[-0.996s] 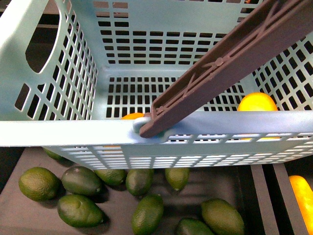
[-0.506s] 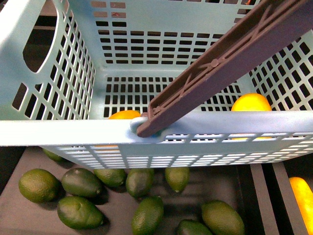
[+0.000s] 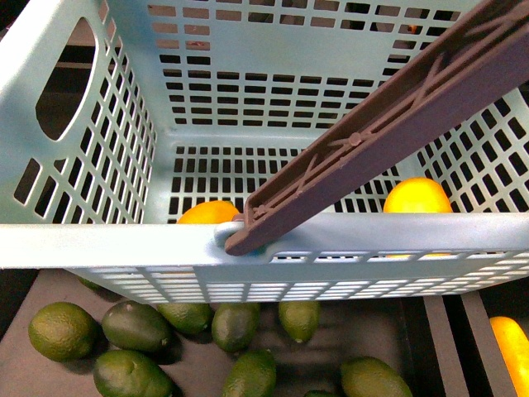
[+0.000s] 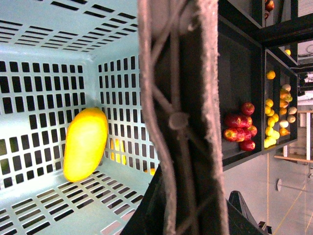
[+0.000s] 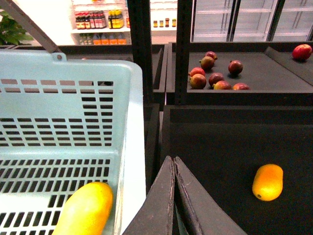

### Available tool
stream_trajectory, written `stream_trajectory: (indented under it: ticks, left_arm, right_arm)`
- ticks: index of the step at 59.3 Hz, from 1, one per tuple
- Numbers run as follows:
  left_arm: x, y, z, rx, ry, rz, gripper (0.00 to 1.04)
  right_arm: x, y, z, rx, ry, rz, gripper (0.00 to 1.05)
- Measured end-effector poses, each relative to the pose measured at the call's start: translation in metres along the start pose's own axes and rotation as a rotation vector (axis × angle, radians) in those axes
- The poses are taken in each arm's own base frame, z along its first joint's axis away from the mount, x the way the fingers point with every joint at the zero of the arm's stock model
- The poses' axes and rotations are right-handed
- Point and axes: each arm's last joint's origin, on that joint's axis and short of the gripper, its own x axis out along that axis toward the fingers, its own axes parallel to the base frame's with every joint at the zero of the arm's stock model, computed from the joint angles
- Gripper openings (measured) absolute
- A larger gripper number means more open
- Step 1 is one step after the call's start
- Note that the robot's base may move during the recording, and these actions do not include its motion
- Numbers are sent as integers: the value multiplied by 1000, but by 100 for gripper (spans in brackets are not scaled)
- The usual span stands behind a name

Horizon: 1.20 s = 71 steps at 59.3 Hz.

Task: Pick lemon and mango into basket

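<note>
- Looking down from the front camera, we see the turquoise basket (image 3: 99, 240) filling most of the frame, with its brown handle (image 3: 372, 141) slanting across it.
- Two yellow-orange fruits sit on the basket floor behind the near rim: one fruit by the handle's foot (image 3: 208, 212) and one fruit by the right wall (image 3: 417, 196). From here we cannot tell which is the lemon and which is the mango.
- Green fruits (image 3: 132, 324) lie on a dark shelf (image 3: 364, 327) below the basket.
- In the left wrist view, the mango (image 4: 85, 144) lies inside the basket against a slotted wall.
- The left gripper (image 4: 193, 223) shows dark fingers on either side of the handle – we cannot tell whether they clamp it.
- The right gripper (image 5: 173, 196) has its fingers pressed together, holding nothing, just beside the basket's outer wall.
- An orange fruit (image 5: 267, 182) rests alone on the dark shelf near the right gripper; red apples (image 5: 215, 76) lie on a farther shelf.
</note>
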Motion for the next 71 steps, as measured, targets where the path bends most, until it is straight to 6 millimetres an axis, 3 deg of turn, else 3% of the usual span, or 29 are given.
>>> stream_trajectory:
  ticks: [71]
  left_arm:
    - [0,0,0,2,-1,0,5]
  right_arm:
    - [-31,0,-8,0,-19,0,2]
